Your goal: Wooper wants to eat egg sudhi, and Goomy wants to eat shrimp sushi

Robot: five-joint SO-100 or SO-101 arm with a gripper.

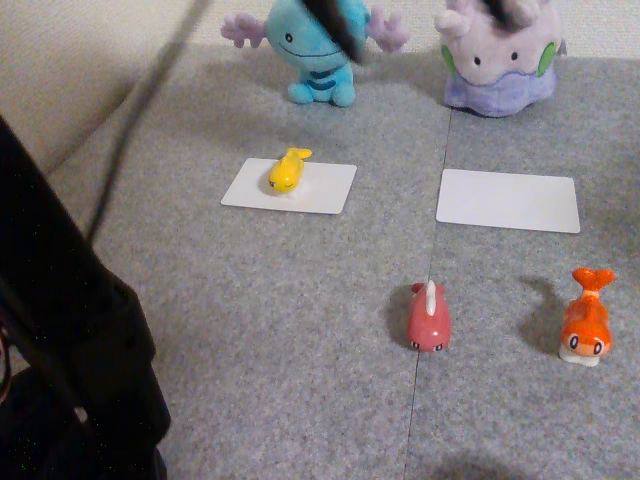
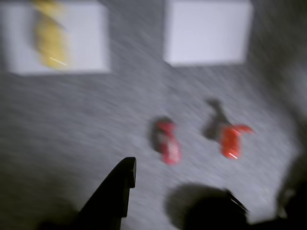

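- Black robot arm housing [image 1: 70,380] fills the lower left of the other view, closest to the lens, with a thin dark cable [image 1: 140,110] rising diagonally from it.
- Two dark fingers of the end effector [image 2: 177,191] jut up from the bottom edge of the blurred wrist view, apart from each other with nothing between them, above the grey carpeted surface [image 1: 300,330].
- Just ahead of the fingers in the wrist view lie the small pink fish-shaped toy figure [image 1: 429,317] and, to its right, the shrimp sushi [image 1: 586,318], a small orange fish-shaped figure on a white base with its forked tail upright; the two are near each other but apart.
- Egg sudhi [image 1: 288,169], a small yellow fish-shaped figure, lies on the left white rectangular card [image 1: 325,190].
- Bare right white rectangular card [image 1: 508,200] sits level with the first, well apart from it.
- Wooper [image 1: 318,50], a light blue round plush with purple gills, sits behind the left card; Goomy [image 1: 500,60], a pale lilac blob plush with green cheek spots, sits behind the right card.
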